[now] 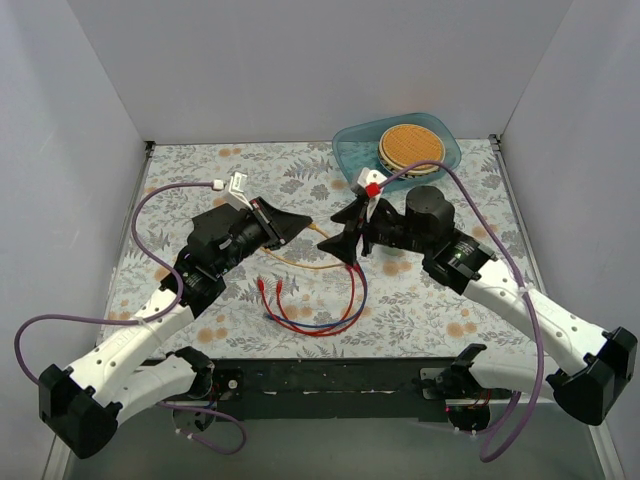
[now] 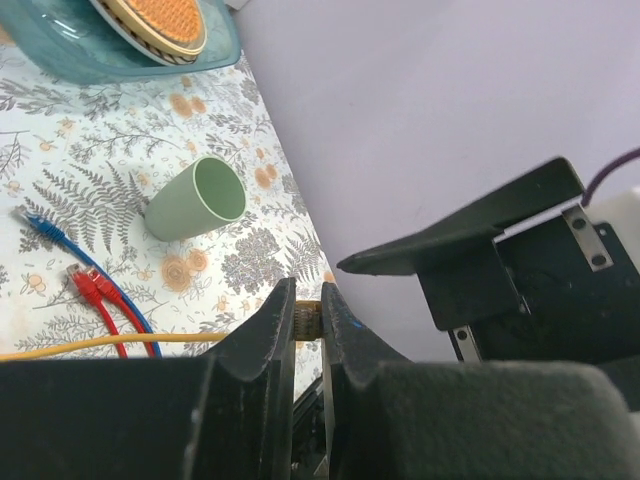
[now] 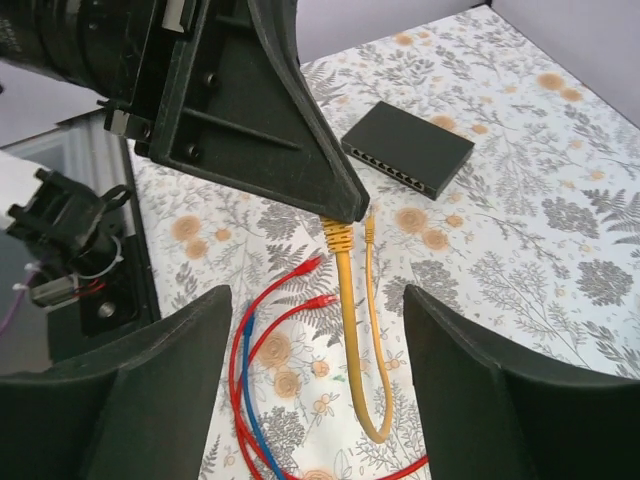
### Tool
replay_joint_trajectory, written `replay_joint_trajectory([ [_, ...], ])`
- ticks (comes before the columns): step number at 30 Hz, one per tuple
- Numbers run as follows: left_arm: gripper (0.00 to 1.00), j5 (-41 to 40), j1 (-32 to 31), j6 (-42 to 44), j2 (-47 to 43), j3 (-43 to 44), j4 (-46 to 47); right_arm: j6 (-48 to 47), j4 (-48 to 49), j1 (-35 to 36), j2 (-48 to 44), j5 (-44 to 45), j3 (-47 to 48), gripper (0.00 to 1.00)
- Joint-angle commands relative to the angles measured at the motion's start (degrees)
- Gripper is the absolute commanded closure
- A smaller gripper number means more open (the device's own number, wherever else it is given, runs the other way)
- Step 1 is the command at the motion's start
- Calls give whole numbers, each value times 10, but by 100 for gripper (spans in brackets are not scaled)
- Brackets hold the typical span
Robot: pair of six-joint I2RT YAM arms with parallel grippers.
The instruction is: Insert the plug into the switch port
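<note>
From above: left gripper (image 1: 303, 222) clamped on the end of the yellow cable (image 1: 300, 263), right gripper (image 1: 348, 231) gaping wide.
Left wrist: fingers (image 2: 268, 330) pinch the yellow plug (image 2: 308, 318). Right wrist: black switch (image 3: 408, 148) lies flat on the table (image 3: 560, 200), port row (image 3: 398, 172) showing, apart from the plug.

A teal dish (image 1: 348, 150) sits at the far edge of the floral table (image 1: 290, 170), holding a woven orange disc (image 1: 411, 146). A pale green cup (image 2: 195, 202) stands upright near the dish. Red cables (image 2: 88, 285) and a blue cable (image 2: 45, 228) lie farther from the dish.
</note>
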Motion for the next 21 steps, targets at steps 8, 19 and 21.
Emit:
replay_joint_trajectory([
  [8, 100, -33, -7, -11, 6, 44, -38, -44, 30, 62, 33, 186, 13, 32],
  [19, 100, -22, -7, -7, 16, 50, -45, -51, 53, 62, 37, 196, 20, 42],
  [21, 100, -22, -8, -8, 17, 49, -46, -50, 59, 62, 38, 192, 21, 42],
])
